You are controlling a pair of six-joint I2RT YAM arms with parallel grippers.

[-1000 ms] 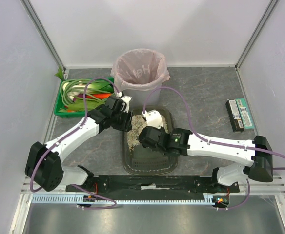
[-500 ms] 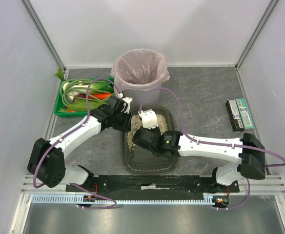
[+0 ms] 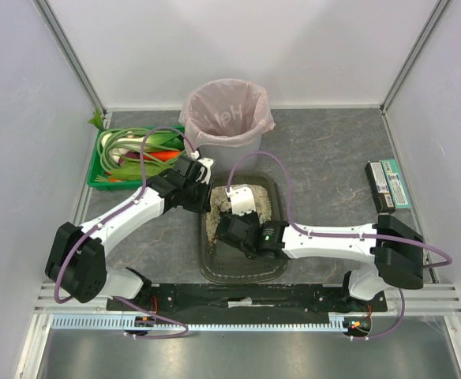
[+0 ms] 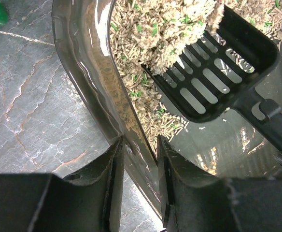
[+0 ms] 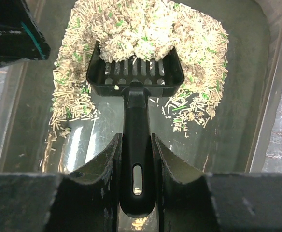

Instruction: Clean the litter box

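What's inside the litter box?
Pellet litter heaped at the far end, and a black scoop, held by the right gripper, carrying a clump. The rest of the litter box is mostly bare. Anything beneath the heap is covered.

Pink bag liner [image 3: 227,118]: faint dark lettering, apparently "HPH", seen reversed. Two flat boxes [image 3: 388,186]: printed labels, too small to read.

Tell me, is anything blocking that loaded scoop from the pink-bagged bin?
Nothing visible does. The black slotted plastic scoop in the right gripper need only clear the far wall of the dark olive-grey litter tray and the rim of the pink-bagged grey bin. The left gripper straddles the tray's left wall.
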